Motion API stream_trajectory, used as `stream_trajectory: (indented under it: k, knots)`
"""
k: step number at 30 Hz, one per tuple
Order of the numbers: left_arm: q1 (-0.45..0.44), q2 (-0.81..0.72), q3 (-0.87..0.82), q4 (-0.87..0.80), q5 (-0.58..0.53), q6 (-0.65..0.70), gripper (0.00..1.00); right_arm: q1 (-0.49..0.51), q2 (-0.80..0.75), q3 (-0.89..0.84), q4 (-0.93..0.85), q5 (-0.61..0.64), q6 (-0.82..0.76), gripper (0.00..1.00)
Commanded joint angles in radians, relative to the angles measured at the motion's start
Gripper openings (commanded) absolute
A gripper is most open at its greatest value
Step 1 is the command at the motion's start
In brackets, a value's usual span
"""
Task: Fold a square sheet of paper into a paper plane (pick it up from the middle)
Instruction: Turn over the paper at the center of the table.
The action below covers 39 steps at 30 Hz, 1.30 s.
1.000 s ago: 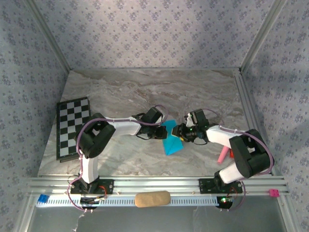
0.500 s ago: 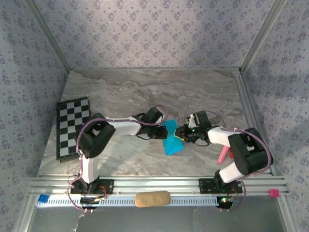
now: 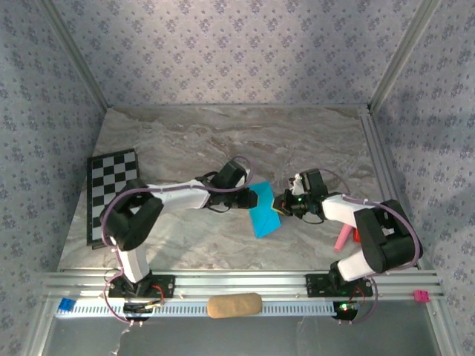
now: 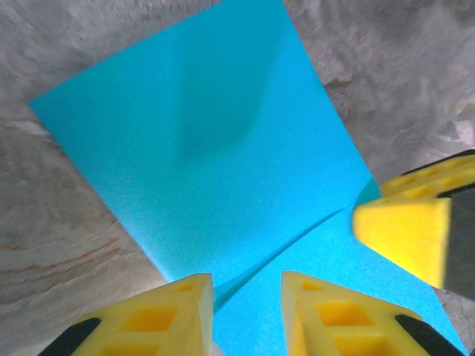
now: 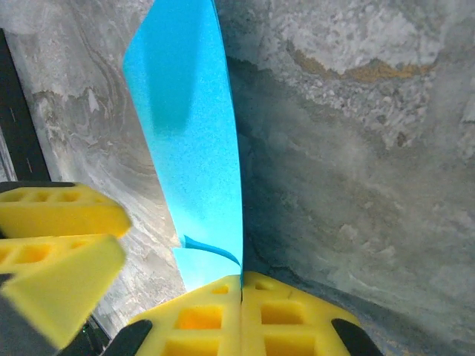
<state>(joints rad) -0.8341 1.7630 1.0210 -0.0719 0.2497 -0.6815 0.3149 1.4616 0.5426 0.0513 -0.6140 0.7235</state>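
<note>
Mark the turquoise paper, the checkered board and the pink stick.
turquoise paper [image 3: 263,213]: top external view, middle of the sheet.
checkered board [image 3: 110,185]: top external view, centre of its squares.
pink stick [image 3: 342,239]: top external view, halfway along its length.

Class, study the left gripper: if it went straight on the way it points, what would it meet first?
The square sheet of paper, right ahead of the left gripper; depth is unclear, but nothing seems nearer.

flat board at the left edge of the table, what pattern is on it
Black-and-white checks on the flat rectangular board, clearest in the top external view.
</note>
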Motion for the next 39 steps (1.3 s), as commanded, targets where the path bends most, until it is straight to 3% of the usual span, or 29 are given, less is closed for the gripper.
stream_trajectory:
  k: [1,8,13,24,26,32,39]
  knots:
    - [-0.002,-0.098,-0.045,0.012,-0.087,-0.009,0.35,-0.010,-0.058,0.064,-0.122,0.017,-0.068,0.04]
    - [0.020,-0.280,-0.149,0.010,-0.219,-0.033,0.40,0.007,-0.197,0.251,-0.496,0.289,-0.307,0.04]
    - [0.048,-0.396,-0.233,0.027,-0.277,-0.068,0.43,0.039,-0.231,0.380,-0.670,0.512,-0.420,0.04]
    - [0.092,-0.610,-0.383,0.005,-0.391,-0.162,0.50,0.275,-0.084,0.626,-0.914,1.210,-0.460,0.04]
    - [0.092,-0.654,-0.408,-0.010,-0.426,-0.184,0.50,0.321,-0.038,0.642,-0.925,1.291,-0.450,0.04]
    - [0.093,-0.809,-0.470,-0.086,-0.553,-0.250,0.50,0.456,0.144,0.714,-0.924,1.336,-0.394,0.03]
    - [0.095,-0.970,-0.494,-0.220,-0.659,-0.277,0.51,0.603,0.403,0.865,-0.918,1.163,-0.346,0.04]
